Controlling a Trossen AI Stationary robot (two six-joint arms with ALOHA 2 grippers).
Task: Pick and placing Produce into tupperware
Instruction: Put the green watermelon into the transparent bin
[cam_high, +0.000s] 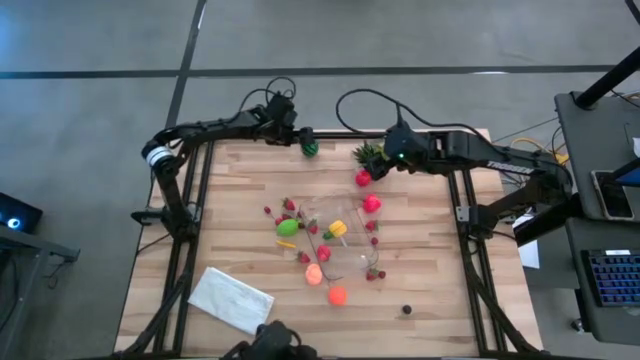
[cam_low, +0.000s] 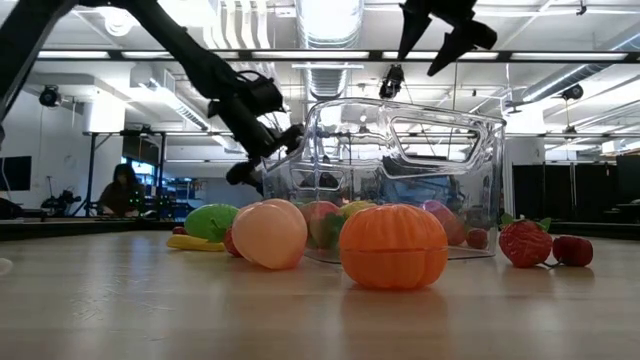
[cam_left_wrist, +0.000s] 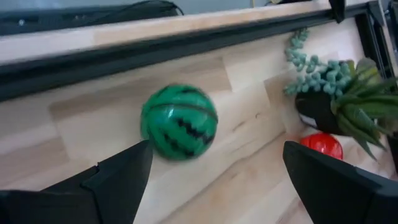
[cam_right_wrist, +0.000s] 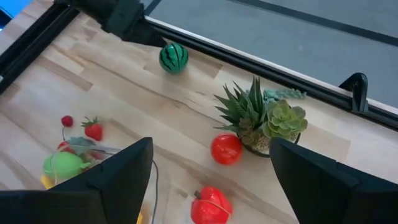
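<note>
The left pincer (cam_high: 300, 138) hovers at the far edge of the table (cam_high: 440, 300), its two fingers spread wide and holding nothing. Just ahead of it, between the finger lines and not touching either, lies a striped green watermelon ball (cam_left_wrist: 179, 122), close against the black rail at the table's far edge.

The right pincer (cam_high: 382, 163) hangs above the table farther along that same far edge, fingers also spread wide and empty. Just in front of it stands a small potted plant (cam_right_wrist: 261, 118) with spiky green leaves, and touching the pot's base on the near side sits a red tomato (cam_right_wrist: 226, 149). A red pepper (cam_right_wrist: 210, 204) lies a little nearer to this pincer, between its fingers in the wrist view.

The clear container (cam_high: 345, 240) sits in the middle of the table, well apart from both pincers, toward the near side. Inside it or against its walls lie a yellow piece (cam_high: 337, 229) and a few red ones. A lime green fruit (cam_high: 288, 227) rests just outside its left wall, with small strawberries (cam_high: 289, 205) scattered around it. A peach-coloured fruit (cam_low: 268, 233) and an orange pumpkin (cam_low: 393, 246) lie on the near side of the container, and a folded white cloth (cam_high: 231, 300) lies at the near left corner.
</note>
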